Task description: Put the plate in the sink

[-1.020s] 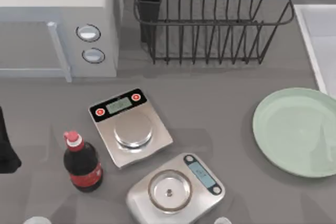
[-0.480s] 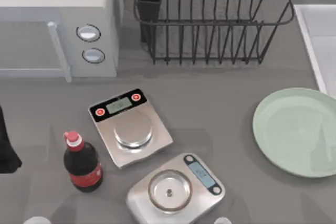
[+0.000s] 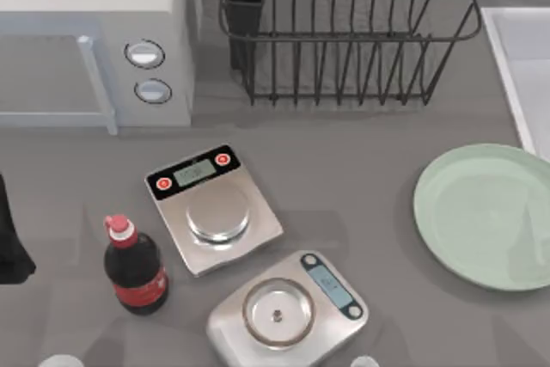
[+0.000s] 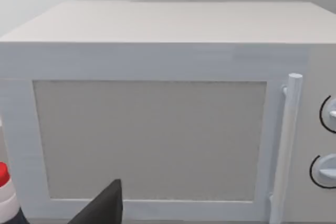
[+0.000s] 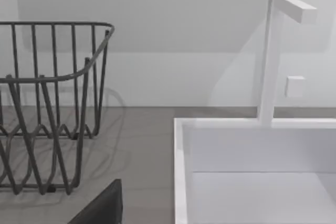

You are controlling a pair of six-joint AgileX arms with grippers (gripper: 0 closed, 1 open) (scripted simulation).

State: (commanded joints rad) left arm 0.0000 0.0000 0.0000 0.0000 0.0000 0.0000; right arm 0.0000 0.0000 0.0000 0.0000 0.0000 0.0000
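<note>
Plate lies flat on the counter at the right, outside the sink; I cannot tell how either gripper's jaws stand.

At the top view's left edge a dark piece of my left arm (image 3: 10,238) is cut off by the frame, next to the microwave (image 3: 94,36). Moving right: a cola bottle (image 3: 135,268) with a red cap, a steel scale with a black panel (image 3: 212,208), a second scale (image 3: 288,311) cropped at the bottom, and the black wire dish rack (image 3: 344,32) behind them. The mint-green plate (image 3: 485,217) runs off the right edge, just beside the sink (image 3: 507,66), whose white left rim and part of the basin are visible. My right wrist view shows the basin wall (image 5: 252,156), a faucet (image 5: 273,56), and one dark fingertip (image 5: 102,208).
</note>
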